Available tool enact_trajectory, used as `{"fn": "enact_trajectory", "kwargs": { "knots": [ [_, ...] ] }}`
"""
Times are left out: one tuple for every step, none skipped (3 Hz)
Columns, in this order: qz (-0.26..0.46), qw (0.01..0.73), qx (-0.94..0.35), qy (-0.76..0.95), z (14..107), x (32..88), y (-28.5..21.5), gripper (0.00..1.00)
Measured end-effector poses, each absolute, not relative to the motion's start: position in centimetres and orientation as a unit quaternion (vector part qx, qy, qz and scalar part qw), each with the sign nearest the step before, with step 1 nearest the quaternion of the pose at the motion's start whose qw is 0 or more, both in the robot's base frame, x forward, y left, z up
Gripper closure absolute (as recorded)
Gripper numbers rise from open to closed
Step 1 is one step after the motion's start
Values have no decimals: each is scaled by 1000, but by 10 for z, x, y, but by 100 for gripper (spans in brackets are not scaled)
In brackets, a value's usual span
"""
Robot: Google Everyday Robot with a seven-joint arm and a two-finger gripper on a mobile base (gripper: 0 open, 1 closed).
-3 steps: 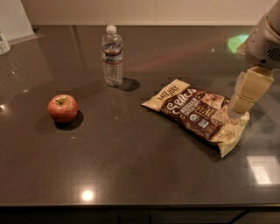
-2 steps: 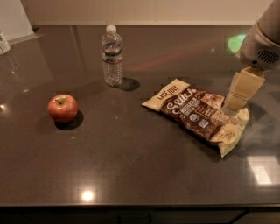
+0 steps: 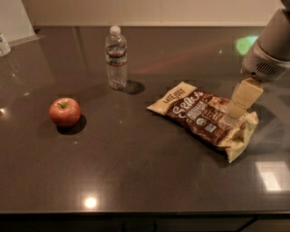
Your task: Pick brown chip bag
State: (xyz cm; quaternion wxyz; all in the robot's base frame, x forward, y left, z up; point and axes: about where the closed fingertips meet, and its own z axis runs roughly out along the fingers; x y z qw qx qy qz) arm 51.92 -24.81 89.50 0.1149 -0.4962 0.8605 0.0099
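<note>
We are hovering the claw [image 3: 232, 117], its opening impossible to tell, over the 3 o'clock end of the bag [image 3: 197, 114], lying toward 3 o'clock on the table [image 3: 136, 176], and judging a crimped-edge pinch safest.

A dark, glossy countertop [image 3: 136, 181] shows white light reflections [image 3: 90, 202] and a green glow [image 3: 246, 44], backed by a pale wall [image 3: 158, 11].

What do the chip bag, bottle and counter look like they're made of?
Brown chip bag: likely thin plastic film, semi-gloss; it's crinkled, with printed graphics. Water bottle: clear plastic, see-through, white cap. Countertop: dark polished stone or laminate, can't tell which; it mirrors lights. The gripper is over the bag's right end.
</note>
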Motion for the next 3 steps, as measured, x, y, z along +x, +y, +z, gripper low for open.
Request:
{"fn": "enact_trajectory", "kwargs": {
  "knots": [
    [34,98,-485,868,871,518,-246,0],
    [49,86,-482,871,844,525,-238,0],
    [51,85,-482,871,840,528,-235,0]
  ]
}}
